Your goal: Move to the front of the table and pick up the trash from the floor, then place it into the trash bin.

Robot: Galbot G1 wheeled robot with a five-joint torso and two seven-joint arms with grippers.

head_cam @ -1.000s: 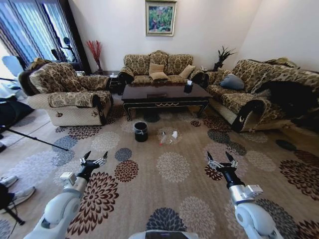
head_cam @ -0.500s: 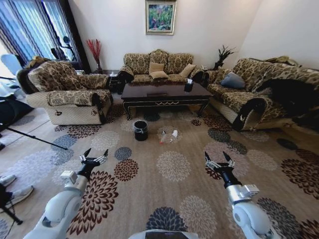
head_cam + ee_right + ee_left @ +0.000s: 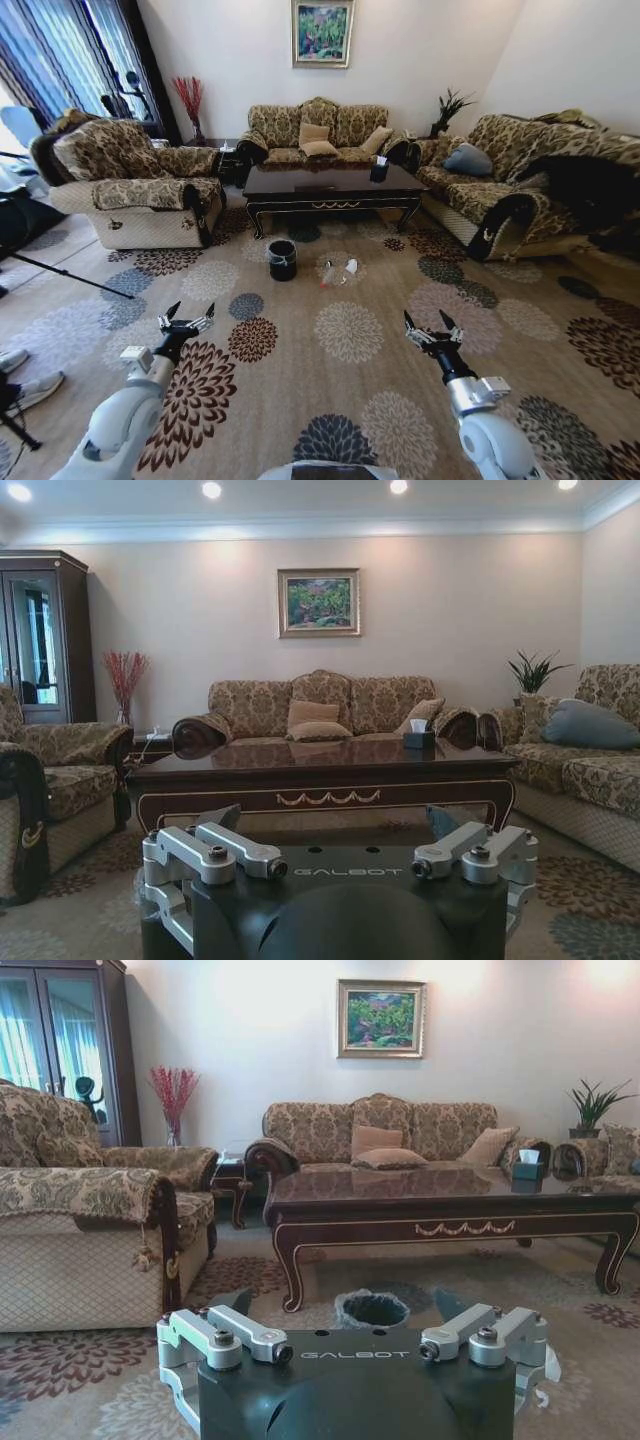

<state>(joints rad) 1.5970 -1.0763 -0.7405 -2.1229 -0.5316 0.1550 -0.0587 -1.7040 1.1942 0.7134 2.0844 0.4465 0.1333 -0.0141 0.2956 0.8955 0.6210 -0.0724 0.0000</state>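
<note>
The dark glossy table [image 3: 330, 190] stands ahead between the sofas, and is also seen in the left wrist view as table [image 3: 450, 1205] and in the right wrist view as table [image 3: 320, 765]. On the patterned floor [image 3: 350, 400] before it lies the trash: a clear bottle [image 3: 327, 274] and a white paper wad [image 3: 350, 267]. The black trash bin [image 3: 282, 259] sits left of them; the bin [image 3: 371, 1309] also shows beyond my left fingers. My left gripper [image 3: 188, 320] and right gripper [image 3: 430, 328] hover open and empty over the carpet, well short of the trash.
An armchair [image 3: 135, 180] flanks the table on the left, a long sofa [image 3: 500, 195] on the right, another sofa [image 3: 320, 135] behind. A tissue box [image 3: 378, 172] sits on the table. A tripod leg [image 3: 60, 275] and shoes [image 3: 25, 375] lie far left.
My right gripper has drifted a little leftward and inward. The whole view has crept slightly, so the camera moved a little. The left arm, trash and bin stay as they were.
</note>
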